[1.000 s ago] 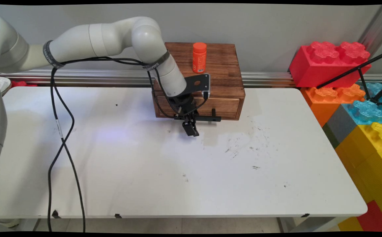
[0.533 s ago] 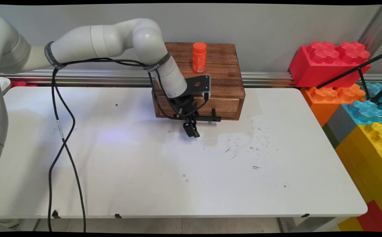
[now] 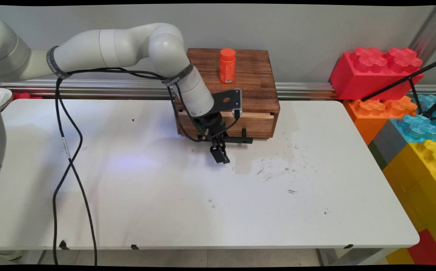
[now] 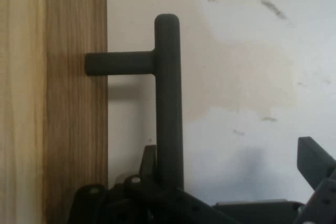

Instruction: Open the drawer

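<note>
The drawer (image 3: pixel 257 126) of the wooden box (image 3: pixel 255 75) now stands slightly out where it was flush a moment ago, drawn by the gripper (image 3: pixel 220 155), whose jaws are open with one finger against the black bar handle (image 4: pixel 168 103), while the orange bottle (image 3: pixel 227 66) stands on top.

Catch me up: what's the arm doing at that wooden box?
The arm's gripper is at the black handle of the drawer in the wooden box, at the far side of the table. The handle's bar runs between its fingers, close to one and clear of the other. The drawer stands out a little. An orange bottle stands upright on the box.
</note>
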